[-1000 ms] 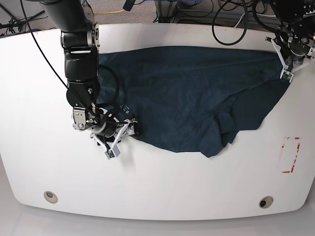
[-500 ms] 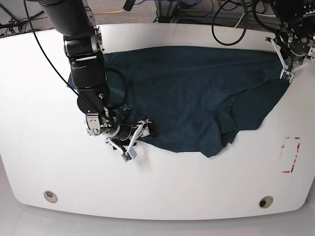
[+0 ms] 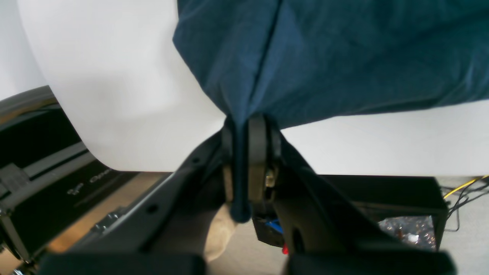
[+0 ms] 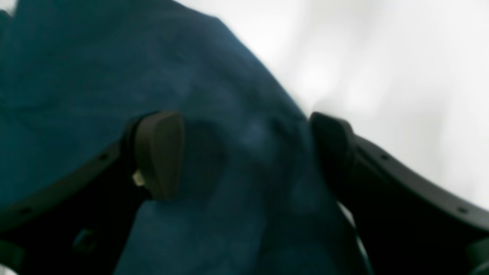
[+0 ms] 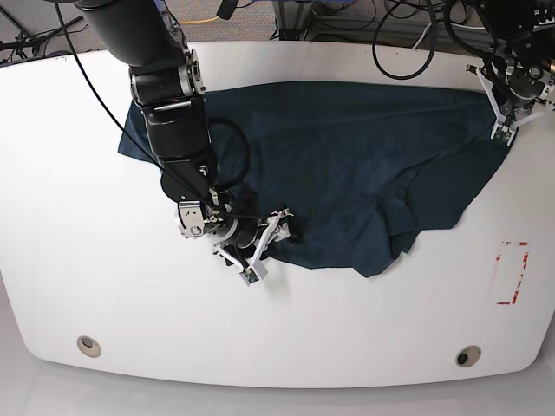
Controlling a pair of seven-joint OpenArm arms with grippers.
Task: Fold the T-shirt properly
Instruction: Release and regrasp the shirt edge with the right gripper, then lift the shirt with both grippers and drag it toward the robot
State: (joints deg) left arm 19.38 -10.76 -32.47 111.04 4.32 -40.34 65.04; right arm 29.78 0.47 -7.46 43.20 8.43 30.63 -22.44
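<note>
The T-shirt (image 5: 347, 165) is spread, rumpled, over the far half of the white table (image 5: 347, 321), reaching from about 10 o'clock to 2 o'clock in the base view. Its corner at 2 o'clock is pinched in the clenched left gripper (image 5: 506, 121), the cloth drawn into a taut fold between the jaws. The right gripper (image 5: 269, 241) is set at the shirt's near hem, at about 7 o'clock, jaws spread wide over the hem with nothing grasped.
</note>
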